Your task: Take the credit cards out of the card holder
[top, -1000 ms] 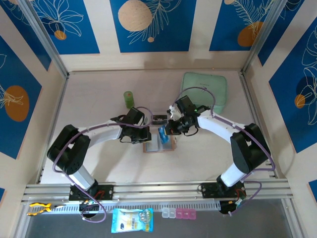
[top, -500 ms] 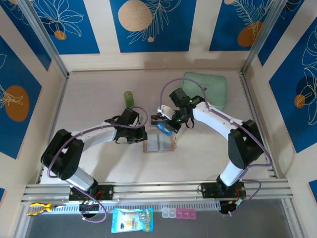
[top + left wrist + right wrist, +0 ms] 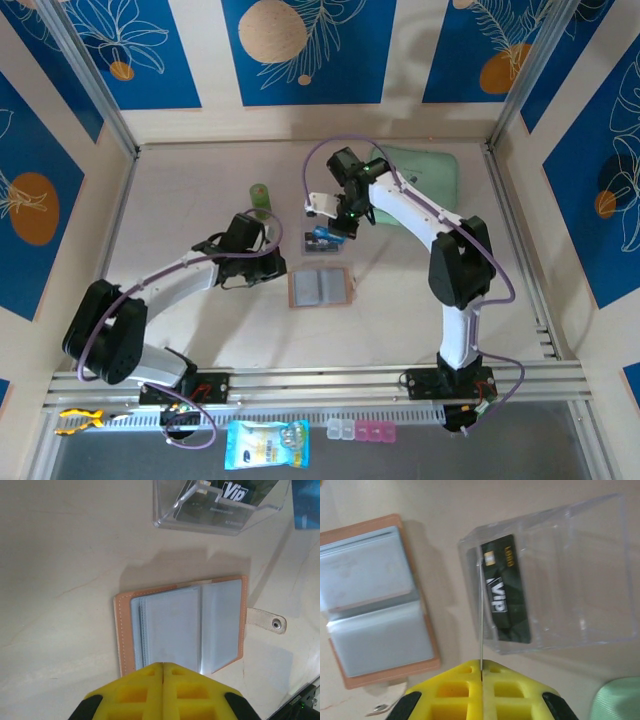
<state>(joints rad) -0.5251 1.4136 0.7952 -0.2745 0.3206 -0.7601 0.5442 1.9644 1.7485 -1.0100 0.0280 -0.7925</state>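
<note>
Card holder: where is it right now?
In the top external view the card holder lies open and flat near the middle of the table, just on the near side of the clear box holding a dark VIP card.

Seemingly matt leather card holder [image 3: 182,625], glossy plastic box [image 3: 570,570].

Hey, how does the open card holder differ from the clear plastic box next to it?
The card holder is flat and opaque, salmon-tan with greyish-blue panels, and lies open; the clear box is see-through with raised walls. The card holder's facing sleeves look empty, while the clear box contains a dark VIP card. Both rest on the table, apart from each other.
</note>
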